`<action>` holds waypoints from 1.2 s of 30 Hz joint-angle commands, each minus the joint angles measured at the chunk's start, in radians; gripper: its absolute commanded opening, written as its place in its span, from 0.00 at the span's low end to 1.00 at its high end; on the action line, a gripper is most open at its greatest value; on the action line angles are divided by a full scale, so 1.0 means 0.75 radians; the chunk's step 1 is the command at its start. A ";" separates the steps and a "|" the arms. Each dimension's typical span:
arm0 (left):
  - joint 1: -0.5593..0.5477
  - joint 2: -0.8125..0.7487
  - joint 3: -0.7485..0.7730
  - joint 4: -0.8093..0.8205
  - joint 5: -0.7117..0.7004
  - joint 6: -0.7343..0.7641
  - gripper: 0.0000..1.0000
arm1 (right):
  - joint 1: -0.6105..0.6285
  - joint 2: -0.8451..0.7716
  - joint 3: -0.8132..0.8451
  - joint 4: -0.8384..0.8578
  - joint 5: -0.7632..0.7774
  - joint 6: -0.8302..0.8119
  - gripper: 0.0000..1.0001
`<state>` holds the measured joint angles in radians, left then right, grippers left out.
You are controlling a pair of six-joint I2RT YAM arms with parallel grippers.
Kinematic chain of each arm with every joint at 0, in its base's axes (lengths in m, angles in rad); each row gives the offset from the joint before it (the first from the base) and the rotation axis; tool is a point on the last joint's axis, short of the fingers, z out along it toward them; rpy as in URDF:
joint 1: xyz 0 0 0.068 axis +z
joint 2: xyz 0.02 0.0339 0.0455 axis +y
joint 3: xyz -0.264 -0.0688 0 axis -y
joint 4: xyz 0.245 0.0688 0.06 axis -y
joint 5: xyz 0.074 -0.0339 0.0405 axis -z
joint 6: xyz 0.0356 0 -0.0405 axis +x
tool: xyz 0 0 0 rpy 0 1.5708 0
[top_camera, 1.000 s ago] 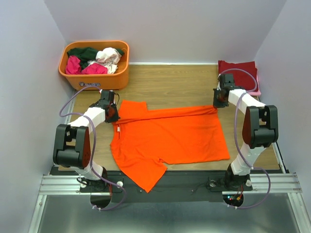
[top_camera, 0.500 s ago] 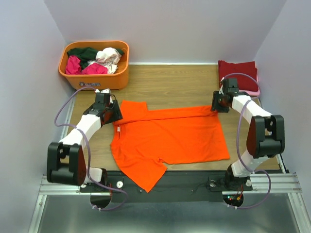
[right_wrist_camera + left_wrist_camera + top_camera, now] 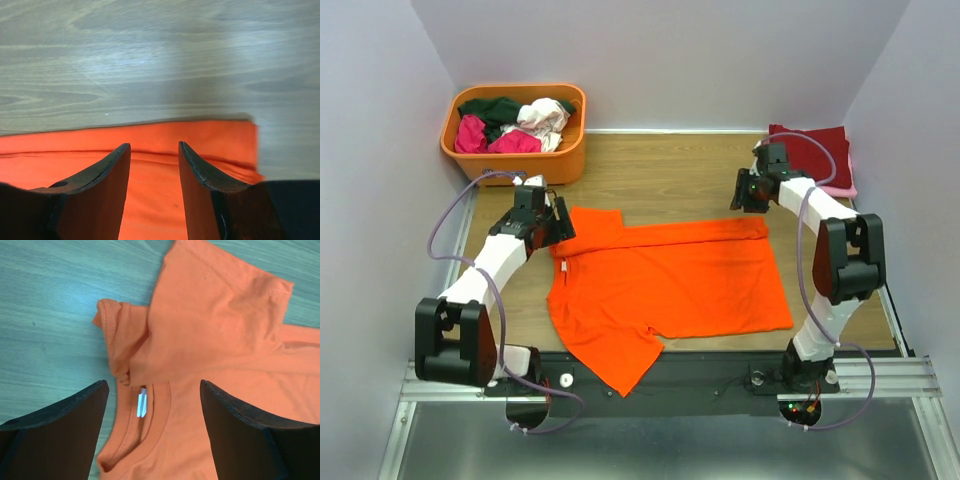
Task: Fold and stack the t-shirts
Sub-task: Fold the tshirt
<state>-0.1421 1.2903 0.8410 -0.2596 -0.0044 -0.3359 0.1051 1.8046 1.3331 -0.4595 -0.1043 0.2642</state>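
Orange cloth of the t-shirt lies spread across the middle of the table, with the left claw wide open above the collar and lapped-over sleeve. The right claw is half open over the far hem corner, and neither claw holds anything. For the fold, pinch all layers at matching points on one edge and lift both ends evenly. Wood-grain table and plain pale walls frame a tub of loose shirts far left and a folded dark red shirt far right.
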 commanded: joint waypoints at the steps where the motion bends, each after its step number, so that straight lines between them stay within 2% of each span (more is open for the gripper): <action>1: -0.005 0.079 0.147 0.062 -0.070 0.071 0.86 | 0.072 0.060 0.114 0.030 -0.049 0.038 0.49; 7: -0.007 0.379 0.365 0.111 -0.035 0.153 0.84 | 0.214 0.165 0.272 0.085 -0.208 0.034 0.52; 14: -0.017 0.627 0.566 0.121 -0.019 0.213 0.72 | 0.397 0.404 0.468 0.263 -0.431 0.134 0.54; 23: -0.025 0.801 0.642 0.176 -0.029 0.237 0.70 | 0.543 0.682 0.763 0.369 -0.534 0.278 0.59; 36: -0.027 0.889 0.697 0.191 -0.027 0.266 0.68 | 0.619 0.809 0.816 0.412 -0.577 0.329 0.59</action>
<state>-0.1665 1.9327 1.3094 -0.1539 -0.0326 -0.1600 0.5587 2.3939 1.8919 -0.2111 -0.5152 0.4892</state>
